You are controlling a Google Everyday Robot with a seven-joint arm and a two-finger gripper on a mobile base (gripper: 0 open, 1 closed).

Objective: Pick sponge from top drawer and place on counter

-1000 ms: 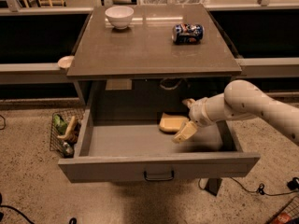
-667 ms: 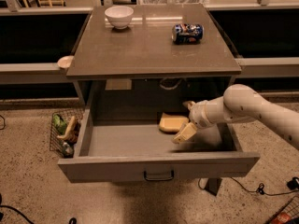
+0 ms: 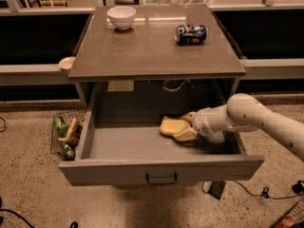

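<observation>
The top drawer (image 3: 161,171) is pulled fully open below the counter (image 3: 152,46). The pale yellow sponge (image 3: 170,126) lies on the drawer floor, right of the middle, near the back. My gripper (image 3: 186,127) reaches in from the right. Its cream fingers (image 3: 185,135) are closing around the sponge's right end, one on the far side and one on the near side. The sponge rests on the drawer floor. My white arm (image 3: 256,118) crosses over the drawer's right wall.
A white bowl (image 3: 121,16) stands at the counter's back left and a blue soda can (image 3: 191,33) lies at the back right. A wire basket (image 3: 66,134) of items sits on the floor left of the drawer. A cable (image 3: 247,193) runs along the floor to the right.
My gripper has dropped slightly and shifted left onto the sponge's right end, and the gap between its fingers has narrowed. The sponge has stayed in place.
</observation>
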